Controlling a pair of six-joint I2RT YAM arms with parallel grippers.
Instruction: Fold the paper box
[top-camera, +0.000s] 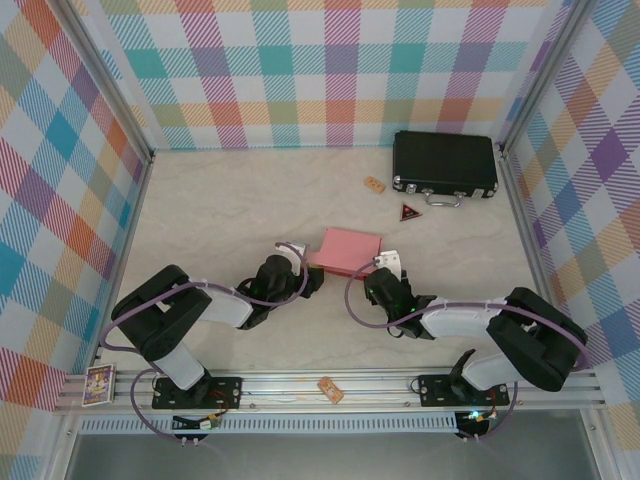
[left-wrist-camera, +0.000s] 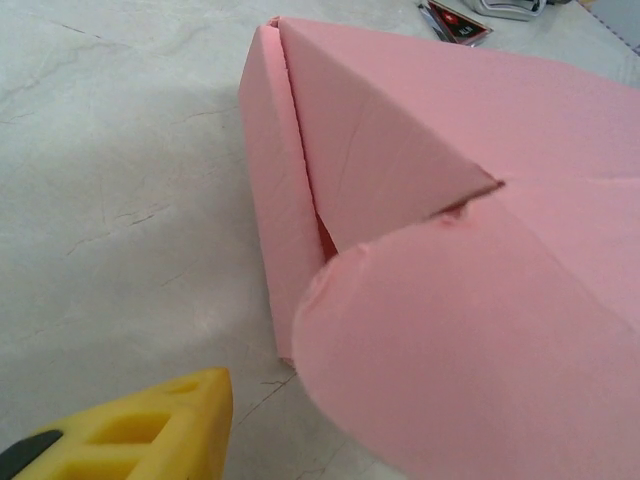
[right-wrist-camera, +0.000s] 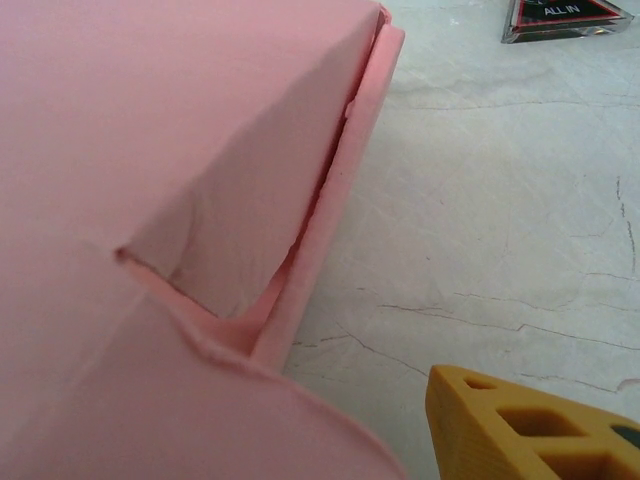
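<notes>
Overhead view: the paper box (top-camera: 345, 250), a flat salmon-pink rectangle, lay near the middle of the table (top-camera: 220, 210); the left gripper (top-camera: 308, 280) stood at its 8 o'clock corner and the right gripper (top-camera: 386, 272) at its 4 o'clock corner, the jaws too small there to judge. Left wrist view: one yellow finger (left-wrist-camera: 150, 425) at 7 o'clock stood clear of the box's side wall, marble showing between; a rounded flap in the foreground hid the other finger; the jaws were parted and held nothing. Right wrist view: the mirror case, with a yellow finger (right-wrist-camera: 530, 425) at 5 o'clock apart from the box, again unclamped; a tucked corner flap with a narrow slit beside the wall appeared in both wrist views. Surroundings: a black case (top-camera: 445, 165) at 1 o'clock from the box; a triangular dark card (top-camera: 409, 211) between them, marked "ALL IN" in the right wrist view; a small tan tag (top-camera: 374, 184) near 12 o'clock.
</notes>
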